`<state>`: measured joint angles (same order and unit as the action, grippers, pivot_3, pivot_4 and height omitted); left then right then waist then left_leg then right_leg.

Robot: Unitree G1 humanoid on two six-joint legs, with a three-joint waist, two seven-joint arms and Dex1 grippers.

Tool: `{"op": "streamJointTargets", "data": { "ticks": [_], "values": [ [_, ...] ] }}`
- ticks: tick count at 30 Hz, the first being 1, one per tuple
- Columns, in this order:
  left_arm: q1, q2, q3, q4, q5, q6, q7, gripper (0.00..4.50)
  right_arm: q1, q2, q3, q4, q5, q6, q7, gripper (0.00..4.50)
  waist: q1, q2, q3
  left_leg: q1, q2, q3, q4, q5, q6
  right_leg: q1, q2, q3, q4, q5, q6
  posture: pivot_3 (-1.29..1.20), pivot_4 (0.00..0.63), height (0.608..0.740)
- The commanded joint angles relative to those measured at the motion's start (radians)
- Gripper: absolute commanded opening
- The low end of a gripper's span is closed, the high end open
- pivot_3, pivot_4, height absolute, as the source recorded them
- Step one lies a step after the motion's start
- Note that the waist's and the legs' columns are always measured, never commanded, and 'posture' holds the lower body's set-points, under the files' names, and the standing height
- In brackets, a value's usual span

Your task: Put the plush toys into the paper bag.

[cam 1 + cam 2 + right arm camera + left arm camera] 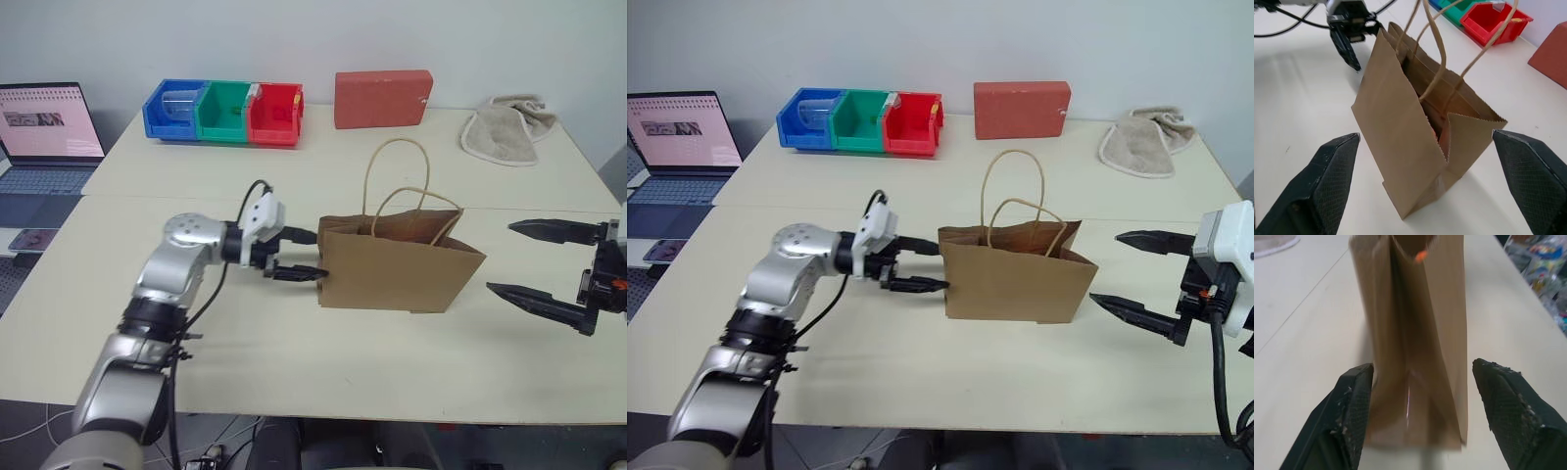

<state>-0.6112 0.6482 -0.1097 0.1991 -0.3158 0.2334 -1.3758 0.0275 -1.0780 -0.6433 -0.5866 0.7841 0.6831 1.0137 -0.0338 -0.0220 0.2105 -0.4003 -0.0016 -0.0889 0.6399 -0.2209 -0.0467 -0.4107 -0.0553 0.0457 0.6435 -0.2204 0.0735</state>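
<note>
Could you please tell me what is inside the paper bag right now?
A small orange spot shows at the paper bag mouth; its walls cover everything lower, so the contents cannot be confirmed.

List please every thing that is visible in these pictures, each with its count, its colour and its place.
paper bag: one, brown, upright at the middle of the near table.
plush toy: a small orange bit showing inside the bag's mouth.
bins: three, blue, green, red, in a row at the far left.
box: one, red, at the far edge.
towel: one, beige, at the far right.
laptop: one, open, left of the table.
left gripper: black, open, at the bag's left end.
right gripper: black, open, right of the bag.
</note>
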Motion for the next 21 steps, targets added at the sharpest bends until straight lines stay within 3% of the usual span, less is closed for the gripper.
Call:
{"op": "streamJointTargets", "data": {
  "ticks": [1,7,10,21],
  "values": [
    [0.036,0.069,0.081,-0.102,-0.012,0.017,0.051,3.28,-0.038,-0.052,0.026,0.069,-0.057,-0.065,0.052,4.5,0.003,0.0,0.0,0.0,0.0,0.0,0.0,0.0,0.0,0.0,0.0,0.0,0.0,-0.001,-0.001,0.0,0.15,0.74],
    [0.213,0.259,0.235,-0.262,0.065,0.039,0.189,3.28,-0.138,-0.155,0.117,0.312,-0.154,-0.206,0.213,4.5,0.002,0.0,0.0,0.0,0.0,0.0,0.0,0.0,0.0,0.0,0.0,0.0,-0.001,-0.003,-0.006,0.0,0.15,0.74],
    [0.314,0.324,0.319,-0.34,0.039,0.052,0.193,3.28,-0.186,-0.195,0.165,0.434,-0.199,-0.28,0.297,4.5,0.002,0.0,0.001,0.0,0.0,0.001,-0.001,0.0,0.0,0.0,-0.001,0.0,-0.001,-0.004,-0.006,0.0,0.15,0.74],
    [0.437,0.399,0.457,-0.444,-0.068,0.201,0.199,3.28,-0.418,-0.236,0.355,0.674,-0.298,-0.4,0.435,4.5,0.0,0.0,0.001,0.001,0.004,0.007,-0.003,0.0,0.0,-0.004,-0.001,-0.001,0.0,-0.005,-0.009,0.0,0.15,0.74]
  ]
}}
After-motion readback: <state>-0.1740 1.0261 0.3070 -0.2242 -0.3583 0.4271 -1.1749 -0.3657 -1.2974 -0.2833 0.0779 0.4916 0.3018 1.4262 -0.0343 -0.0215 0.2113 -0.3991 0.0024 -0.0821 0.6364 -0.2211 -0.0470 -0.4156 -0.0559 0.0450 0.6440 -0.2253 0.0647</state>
